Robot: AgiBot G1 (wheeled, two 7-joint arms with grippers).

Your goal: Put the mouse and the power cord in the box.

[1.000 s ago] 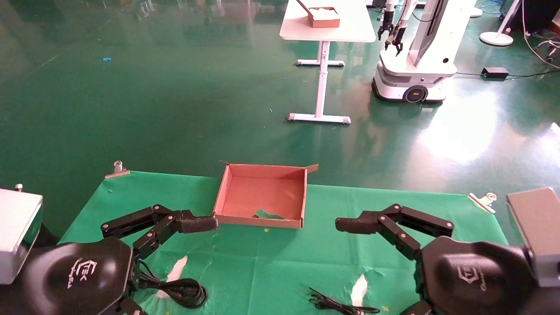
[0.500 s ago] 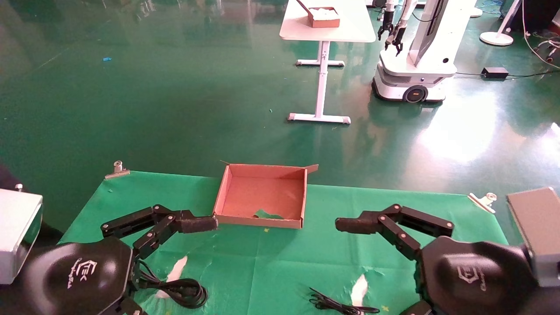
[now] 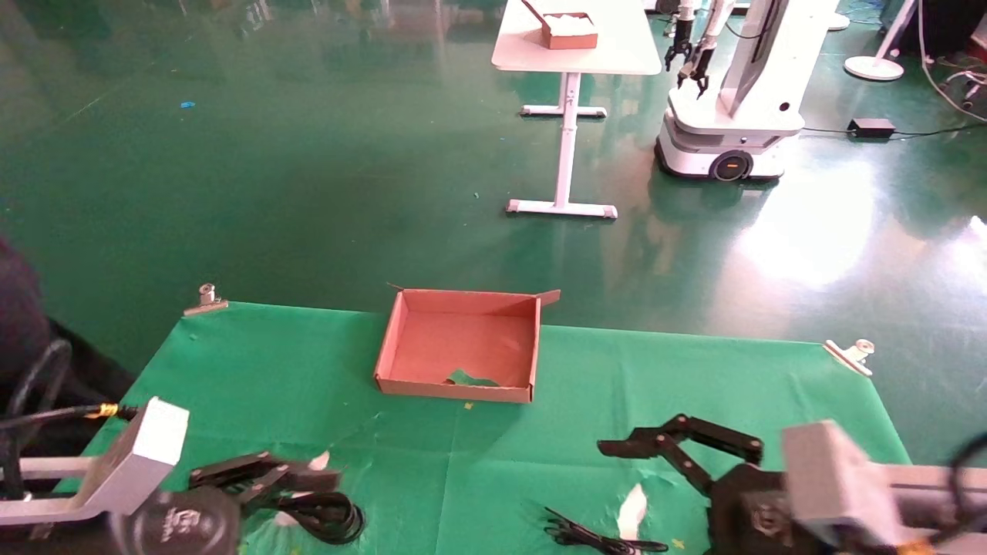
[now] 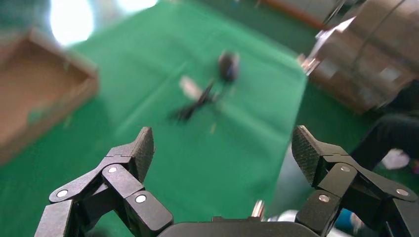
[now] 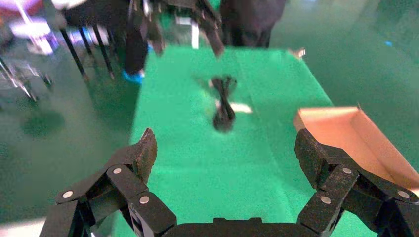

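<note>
The brown cardboard box sits at the far middle of the green-covered table, with nothing in it; it also shows in the right wrist view. The coiled black power cord lies at the near left, just by my left gripper, which is open and holds nothing. The mouse shows blurred in the left wrist view, its thin wire bundled at the near right. My right gripper hovers open and empty near that wire. The right wrist view shows the power cord ahead.
Metal clips hold the cloth at the far corners. White tears mark the cloth near the front. A dark figure stands at the table's left end. Beyond, a white table and another robot.
Both arms have pulled back and down toward the table's near edge, away from the box. A dark figure has come into view at the left.
</note>
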